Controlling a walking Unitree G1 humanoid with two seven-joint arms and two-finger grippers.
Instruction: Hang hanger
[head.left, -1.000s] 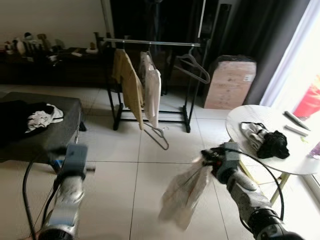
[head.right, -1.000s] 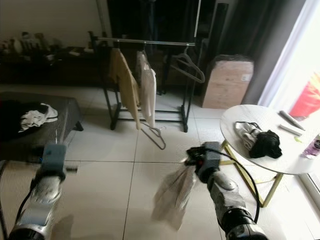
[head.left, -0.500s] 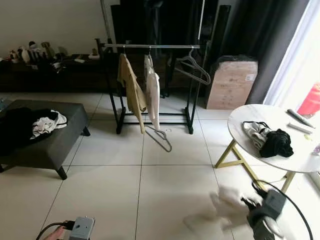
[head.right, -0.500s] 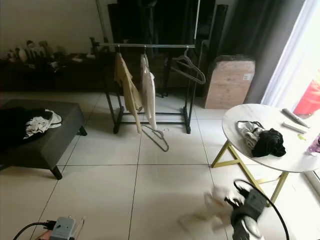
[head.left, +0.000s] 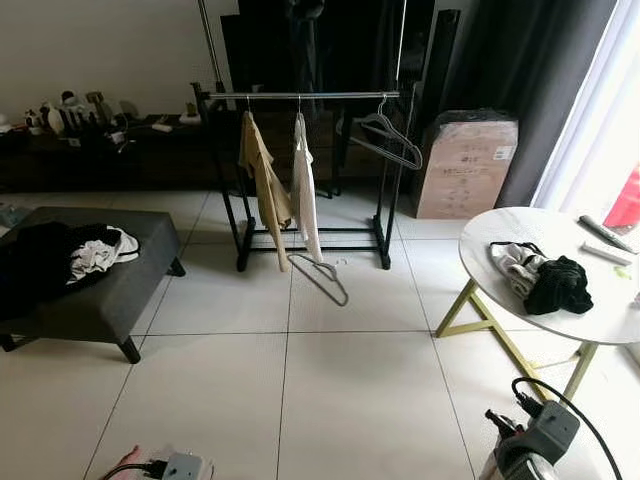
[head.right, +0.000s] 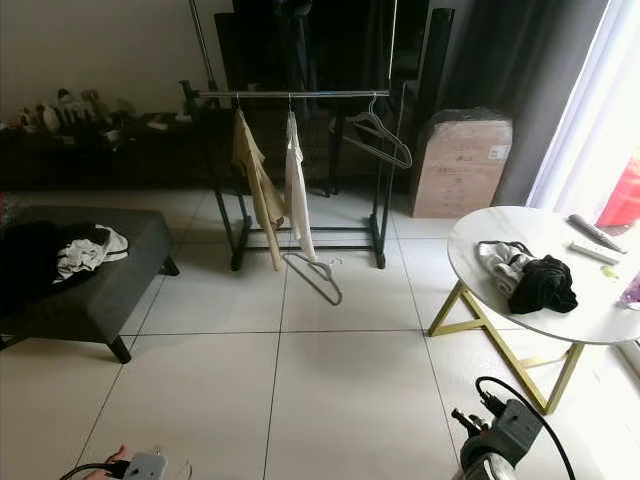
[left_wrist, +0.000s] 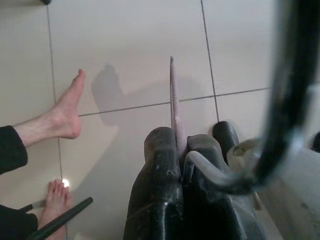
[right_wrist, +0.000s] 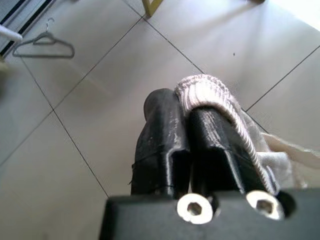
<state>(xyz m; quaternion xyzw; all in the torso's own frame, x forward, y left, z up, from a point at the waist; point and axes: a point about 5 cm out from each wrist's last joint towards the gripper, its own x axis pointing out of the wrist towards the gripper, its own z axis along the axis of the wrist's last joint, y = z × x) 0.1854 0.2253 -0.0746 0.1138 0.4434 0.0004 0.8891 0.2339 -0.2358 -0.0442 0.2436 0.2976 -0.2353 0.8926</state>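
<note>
Both arms have dropped low since a second ago, and the pale garment no longer dangles in front of the head camera. Carrying is the step in hand — the left gripper (left_wrist: 176, 150) is pinched tight on a thin pink hanger (left_wrist: 173, 95), while the right gripper (right_wrist: 187, 117) clamps the knitted garment (right_wrist: 220, 107). The clothes rack (head.left: 300, 95) stands well ahead across the tiles. Next, I judge, comes staying where I am with both arms still low.
</note>
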